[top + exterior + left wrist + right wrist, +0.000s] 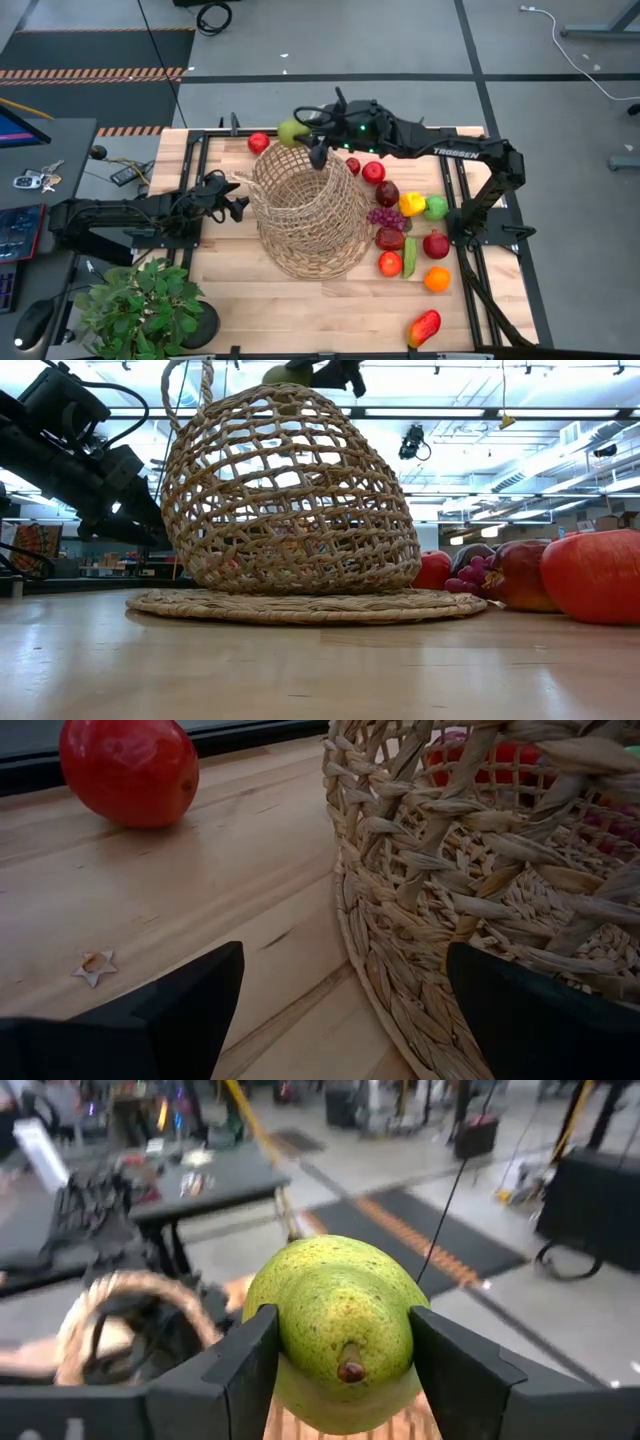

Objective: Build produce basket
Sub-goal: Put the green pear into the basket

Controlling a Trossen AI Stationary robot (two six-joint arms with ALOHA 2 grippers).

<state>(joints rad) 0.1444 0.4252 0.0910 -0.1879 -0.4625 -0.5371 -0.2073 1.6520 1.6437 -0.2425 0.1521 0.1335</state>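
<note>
The right gripper (340, 1365) is clamping a speckled green pear (338, 1342) between its two dark fingers, holding it above the far rim of the large tan open-weave wicker basket (308, 212), which is sitting mid-table on a flat woven mat (305, 605). The left gripper (335, 1010) is resting low beside the basket's left wall with its fingers spread apart, gripping nothing. A round red apple (259, 142) is lying on the wooden table (300, 310) behind the basket. More toy produce (405, 225) is clustering to the basket's right: red fruits, purple grapes, a yellow pepper, and what is probably an orange.
</note>
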